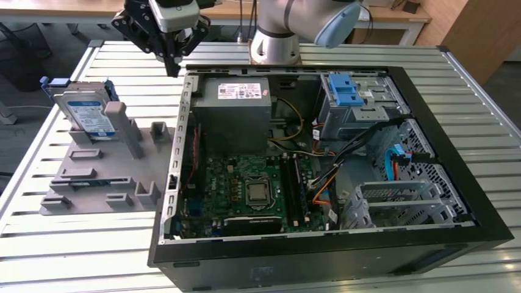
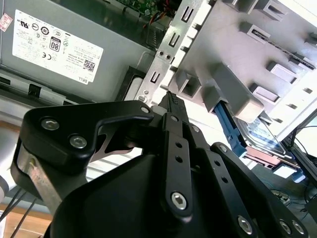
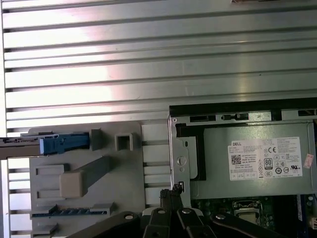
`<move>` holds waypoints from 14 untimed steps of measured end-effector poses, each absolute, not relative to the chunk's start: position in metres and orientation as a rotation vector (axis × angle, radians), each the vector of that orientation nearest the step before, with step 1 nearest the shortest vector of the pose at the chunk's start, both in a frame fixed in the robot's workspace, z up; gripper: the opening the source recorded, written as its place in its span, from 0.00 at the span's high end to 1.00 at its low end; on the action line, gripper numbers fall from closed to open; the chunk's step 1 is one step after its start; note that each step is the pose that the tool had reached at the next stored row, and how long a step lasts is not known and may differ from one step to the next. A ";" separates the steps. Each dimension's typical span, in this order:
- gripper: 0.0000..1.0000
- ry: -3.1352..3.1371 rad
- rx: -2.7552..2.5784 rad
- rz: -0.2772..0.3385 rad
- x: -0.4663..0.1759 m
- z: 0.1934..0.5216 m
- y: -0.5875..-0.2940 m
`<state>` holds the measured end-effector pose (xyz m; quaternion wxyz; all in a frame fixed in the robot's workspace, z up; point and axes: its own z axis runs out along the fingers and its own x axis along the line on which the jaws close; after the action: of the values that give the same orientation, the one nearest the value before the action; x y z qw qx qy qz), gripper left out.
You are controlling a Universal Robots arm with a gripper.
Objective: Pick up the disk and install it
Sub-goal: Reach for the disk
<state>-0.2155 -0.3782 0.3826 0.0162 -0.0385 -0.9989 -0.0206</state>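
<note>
Gripper (image 1: 173, 72): clenched, empty, upper left, beside computer case (image 1: 326, 259) rim.
Disk (image 1: 86, 113): stood in grey fixture (image 1: 97, 183), far left.
Risk: rim may be struck on descent; Disk may be toppled if approached unopened.

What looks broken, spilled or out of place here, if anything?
Nothing stands out. The computer case lies open on the table, with no visible damage or spill. The disk stands on edge in the grey holder beside it. The gripper hangs shut above the case's edge, holding nothing.
</note>
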 end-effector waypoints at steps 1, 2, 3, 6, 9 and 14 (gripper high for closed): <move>0.89 -3.106 -0.120 -0.064 -0.216 0.383 -0.378; 0.89 -3.106 -0.120 -0.064 -0.217 0.382 -0.377; 0.89 -3.106 -0.120 -0.064 -0.218 0.382 -0.377; 0.89 -3.105 -0.120 -0.064 -0.221 0.382 -0.376; 0.89 -3.105 -0.120 -0.064 -0.224 0.382 -0.375; 0.89 -3.104 -0.120 -0.064 -0.229 0.382 -0.374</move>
<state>-0.2287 -0.3742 0.3816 0.0171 -0.0385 -0.9989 -0.0206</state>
